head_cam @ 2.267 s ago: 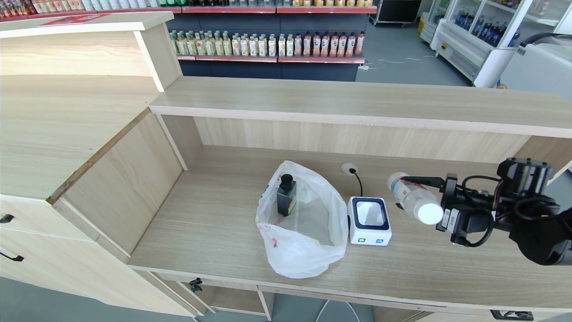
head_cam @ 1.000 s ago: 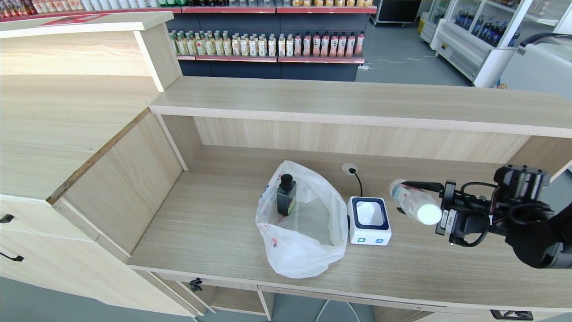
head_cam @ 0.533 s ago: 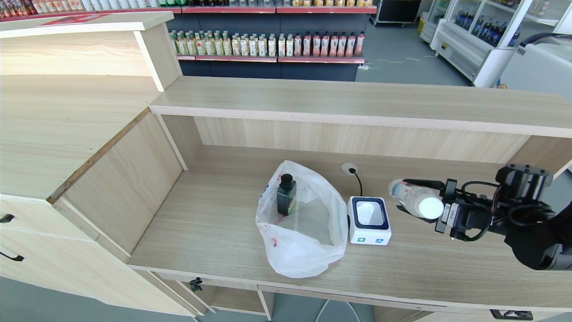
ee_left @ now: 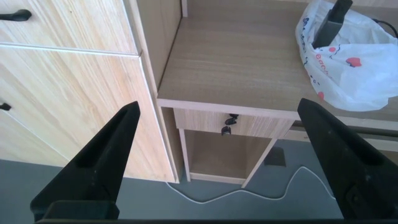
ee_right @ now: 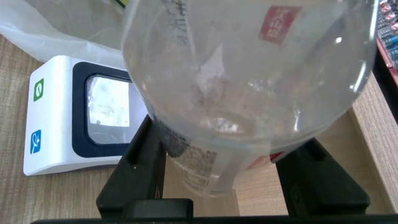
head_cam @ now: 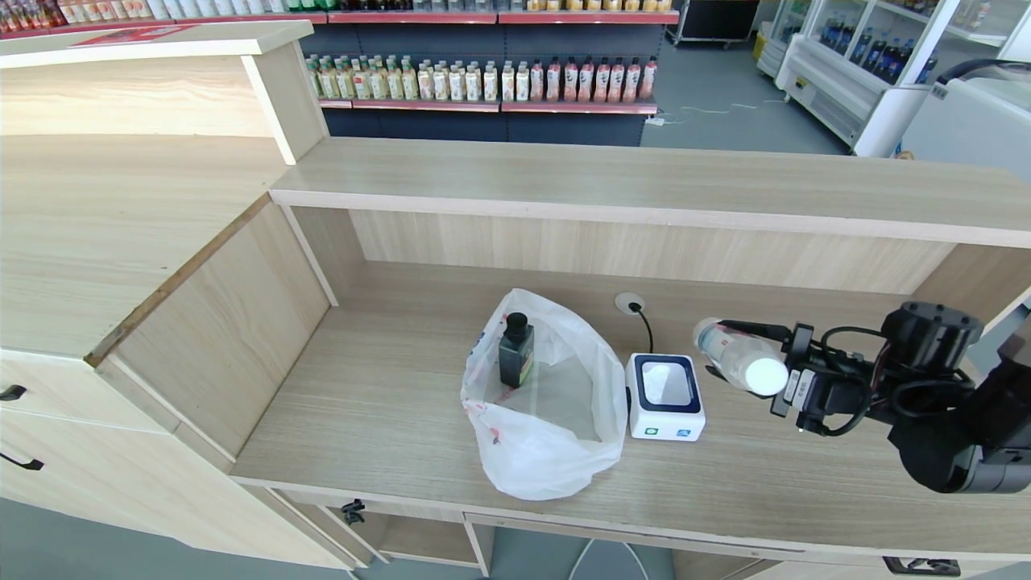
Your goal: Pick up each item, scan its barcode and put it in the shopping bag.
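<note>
We found the right gripper at the right of the head frame, a little below mid-height. Its two fingers pinched a clear water bottle across the body. The bottle hung tilted above the counter, with its white cap toward the camera and its base toward the back wall. It was just to the right of the scanner and apart from it.

From the right wrist we saw the same bottle gripped between the dark fingers of the right gripper. The scanner lay beyond it, with its glass window facing up.

The scanner sat at the lower centre of the head frame. Just to its left was the shopping bag, its mouth open. A dark bottle with a black cap stood upright inside it.

The left gripper had its fingers spread wide with nothing between them. It hung in front of the counter's front edge. The shopping bag and the dark bottle showed beyond it.
</note>
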### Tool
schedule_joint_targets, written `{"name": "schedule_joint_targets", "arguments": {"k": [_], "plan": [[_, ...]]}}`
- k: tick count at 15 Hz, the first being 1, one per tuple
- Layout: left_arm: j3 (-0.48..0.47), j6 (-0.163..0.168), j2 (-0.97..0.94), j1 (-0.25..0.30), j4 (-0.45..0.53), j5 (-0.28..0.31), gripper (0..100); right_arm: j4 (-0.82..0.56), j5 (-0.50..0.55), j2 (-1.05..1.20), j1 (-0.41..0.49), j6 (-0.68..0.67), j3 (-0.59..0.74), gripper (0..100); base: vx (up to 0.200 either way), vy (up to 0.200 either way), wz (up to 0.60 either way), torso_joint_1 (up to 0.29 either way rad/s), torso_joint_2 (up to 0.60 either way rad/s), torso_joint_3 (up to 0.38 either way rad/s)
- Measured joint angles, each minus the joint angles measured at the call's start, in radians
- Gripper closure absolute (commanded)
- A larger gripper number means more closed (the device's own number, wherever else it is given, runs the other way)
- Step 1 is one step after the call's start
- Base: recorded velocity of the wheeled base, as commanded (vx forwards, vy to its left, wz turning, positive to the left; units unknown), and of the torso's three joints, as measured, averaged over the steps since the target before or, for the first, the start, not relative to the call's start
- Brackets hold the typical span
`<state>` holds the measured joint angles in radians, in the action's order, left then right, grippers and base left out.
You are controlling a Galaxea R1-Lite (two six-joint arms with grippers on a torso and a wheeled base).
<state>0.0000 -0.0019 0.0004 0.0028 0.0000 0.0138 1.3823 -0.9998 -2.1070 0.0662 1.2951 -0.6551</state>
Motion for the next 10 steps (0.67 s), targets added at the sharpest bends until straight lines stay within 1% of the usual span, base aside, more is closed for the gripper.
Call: {"name": "schedule_joint_targets", "arguments": {"k": [4, 10], "plan": [[0.000, 0.000, 0.000, 0.000, 0.000, 0.000, 0, 0.052, 0.000, -0.030, -0.023, -0.004, -0.001, 100, 0.000, 0.000, 0.00, 0.000, 0.00, 0.000], [0.000, 0.000, 0.000, 0.000, 0.000, 0.000, 0, 0.112, 0.000, -0.054, -0.028, -0.003, -0.011, 100, 0.000, 0.000, 0.00, 0.000, 0.00, 0.000]]}}
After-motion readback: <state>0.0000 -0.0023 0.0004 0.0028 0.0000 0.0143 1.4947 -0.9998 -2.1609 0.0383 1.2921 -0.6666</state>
